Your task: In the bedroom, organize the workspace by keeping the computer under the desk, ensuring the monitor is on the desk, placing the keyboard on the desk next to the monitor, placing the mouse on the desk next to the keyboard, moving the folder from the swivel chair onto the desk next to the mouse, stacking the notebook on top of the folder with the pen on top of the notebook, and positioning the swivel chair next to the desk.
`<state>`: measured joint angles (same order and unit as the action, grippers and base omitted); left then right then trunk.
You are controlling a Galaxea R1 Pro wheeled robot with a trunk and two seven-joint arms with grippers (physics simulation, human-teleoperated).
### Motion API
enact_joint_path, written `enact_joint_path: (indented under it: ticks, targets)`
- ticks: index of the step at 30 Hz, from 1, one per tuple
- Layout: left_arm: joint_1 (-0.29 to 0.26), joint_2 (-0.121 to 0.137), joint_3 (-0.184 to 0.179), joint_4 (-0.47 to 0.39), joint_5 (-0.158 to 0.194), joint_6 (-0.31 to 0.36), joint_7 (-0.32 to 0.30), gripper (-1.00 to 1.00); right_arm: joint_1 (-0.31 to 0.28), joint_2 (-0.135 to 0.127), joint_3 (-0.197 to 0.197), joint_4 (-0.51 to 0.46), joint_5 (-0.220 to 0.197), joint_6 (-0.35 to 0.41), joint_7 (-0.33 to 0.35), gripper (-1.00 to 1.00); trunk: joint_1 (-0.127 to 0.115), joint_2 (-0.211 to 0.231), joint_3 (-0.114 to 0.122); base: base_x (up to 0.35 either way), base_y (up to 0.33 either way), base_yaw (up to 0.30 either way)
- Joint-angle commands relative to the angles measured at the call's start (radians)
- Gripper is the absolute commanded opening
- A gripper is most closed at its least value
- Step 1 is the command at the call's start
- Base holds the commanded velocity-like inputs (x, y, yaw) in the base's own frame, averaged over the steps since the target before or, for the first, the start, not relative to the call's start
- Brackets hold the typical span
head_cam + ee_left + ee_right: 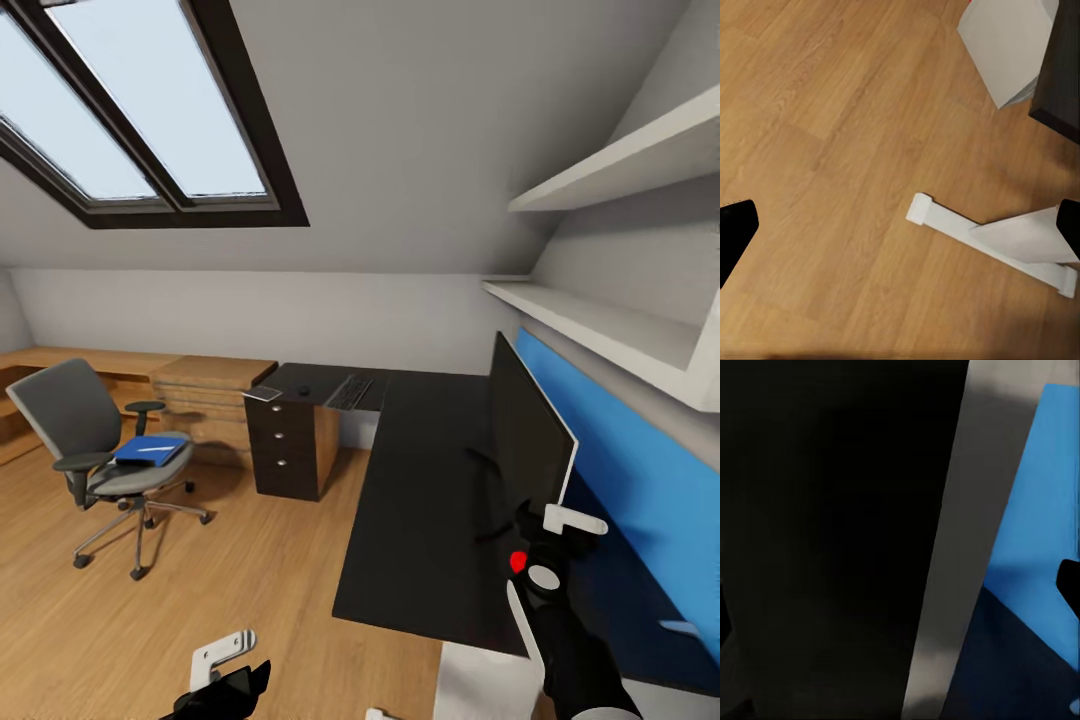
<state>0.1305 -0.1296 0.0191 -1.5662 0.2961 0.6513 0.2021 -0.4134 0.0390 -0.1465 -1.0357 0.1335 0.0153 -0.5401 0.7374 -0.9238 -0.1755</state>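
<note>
The monitor stands upright on the black desk, its red light at the near lower corner. My right gripper is open at that corner, its fingers either side of the screen's edge. The keyboard, mouse and grey notebook lie on the desk's far arm. At the left, the swivel chair carries the blue folder, and the pen lies on top. My left gripper hangs open over the floor.
A pale block sits under the desk's near edge; I cannot tell whether it is the computer. A white foot bar lies on the floor nearby. Wooden cabinets line the back wall, and shelves overhang the monitor.
</note>
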Motion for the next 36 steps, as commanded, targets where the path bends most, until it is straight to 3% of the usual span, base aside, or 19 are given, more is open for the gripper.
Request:
enact_joint_path:
  ticks: [1, 36]
  targets:
    - [0.0, -0.001, 0.001, -0.002, 0.011, 0.004, 0.007, 1.0, -0.001, 0.001, -0.002, 0.0, 0.008, 0.002, -0.001, 1.0, 0.0, -0.001, -0.001, -0.05, -0.076, 0.0]
    - [0.0, -0.001, 0.001, -0.002, 0.011, 0.005, 0.008, 1.0, -0.001, 0.001, -0.002, 0.002, 0.008, 0.002, 0.02, 1.0, 0.0, -0.001, -0.001, -0.069, -0.035, 0.0]
